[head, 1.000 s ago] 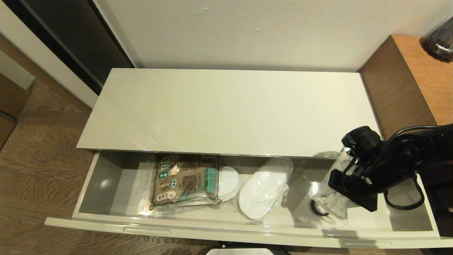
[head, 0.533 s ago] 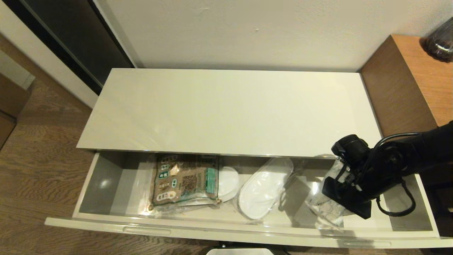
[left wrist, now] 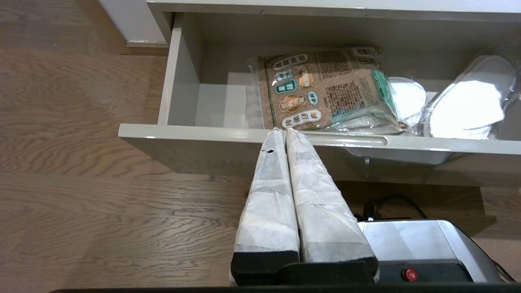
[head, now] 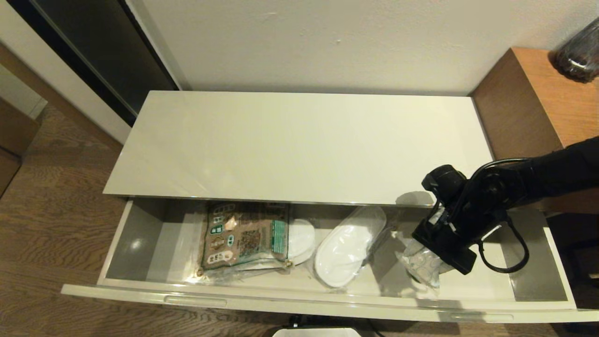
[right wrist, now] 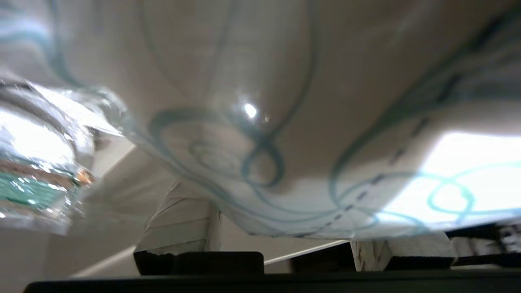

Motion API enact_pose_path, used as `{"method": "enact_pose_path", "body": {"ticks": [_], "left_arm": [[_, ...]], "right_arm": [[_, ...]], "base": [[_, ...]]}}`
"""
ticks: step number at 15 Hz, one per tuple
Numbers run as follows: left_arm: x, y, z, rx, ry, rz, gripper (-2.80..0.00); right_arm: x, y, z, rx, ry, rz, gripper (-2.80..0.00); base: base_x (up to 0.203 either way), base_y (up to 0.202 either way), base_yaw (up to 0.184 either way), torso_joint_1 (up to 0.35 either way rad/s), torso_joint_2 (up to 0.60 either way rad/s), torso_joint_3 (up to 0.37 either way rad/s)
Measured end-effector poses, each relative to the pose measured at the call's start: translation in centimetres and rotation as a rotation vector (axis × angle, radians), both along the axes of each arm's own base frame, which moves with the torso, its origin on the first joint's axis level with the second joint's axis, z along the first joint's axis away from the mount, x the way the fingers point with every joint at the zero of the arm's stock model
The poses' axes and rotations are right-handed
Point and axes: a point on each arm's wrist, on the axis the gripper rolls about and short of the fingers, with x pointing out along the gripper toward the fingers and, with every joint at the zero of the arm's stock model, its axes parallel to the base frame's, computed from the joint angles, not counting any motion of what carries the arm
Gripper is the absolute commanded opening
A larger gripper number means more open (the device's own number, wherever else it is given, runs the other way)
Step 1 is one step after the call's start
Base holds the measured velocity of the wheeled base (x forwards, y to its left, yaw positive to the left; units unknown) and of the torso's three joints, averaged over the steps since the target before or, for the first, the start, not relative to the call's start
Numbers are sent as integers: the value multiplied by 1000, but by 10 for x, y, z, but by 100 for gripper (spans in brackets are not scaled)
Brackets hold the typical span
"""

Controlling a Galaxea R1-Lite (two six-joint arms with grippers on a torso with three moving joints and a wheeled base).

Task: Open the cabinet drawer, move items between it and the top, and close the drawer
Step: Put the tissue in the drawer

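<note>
The cabinet drawer [head: 281, 302] stands pulled open below the cream top [head: 299, 145], which is bare. Over the drawer's right part my right gripper [head: 437, 250] is shut on the tissue pack [head: 422, 266], clear wrap with blue swirls, held off the drawer floor. In the right wrist view the tissue pack [right wrist: 285, 134] fills the frame, pinched between the right gripper's [right wrist: 285, 232] taped fingers [right wrist: 183, 219]. A white slipper [head: 346, 250] in clear plastic lies mid-drawer. My left gripper [left wrist: 285, 131] is shut and empty, low before the drawer front [left wrist: 203, 140].
A brown-and-green printed packet [head: 245, 236] lies in the drawer's left half, partly over a second white slipper [head: 302, 241]. A brown wooden side cabinet [head: 529, 103] with a dark jar [head: 578, 51] stands at the right. The wall runs behind the top.
My right arm has moved left and slightly back over the drawer, carrying the tissue pack with it. Slipper and packet have not moved.
</note>
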Motion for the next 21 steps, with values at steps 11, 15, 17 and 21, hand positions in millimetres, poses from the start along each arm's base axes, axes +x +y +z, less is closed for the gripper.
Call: {"method": "enact_pose_path", "body": {"ticks": [11,15,17,21], "left_arm": [[0,0,0,0,1,0,-280],[0,0,0,0,0,0,-280],[0,0,0,0,0,0,-280],[0,0,0,0,1,1,-280]], "right_arm": [[12,2,-7,-23,-26,1,-280],[5,1,7,-21,-47,-1,-280],[-3,0,24,-15,-70,7,-280],[-35,3,81,-3,-135,44,-280]], "base": [[0,0,0,0,0,0],[0,0,0,0,0,0],[0,0,0,0,0,0],[0,0,0,0,0,0]]}}
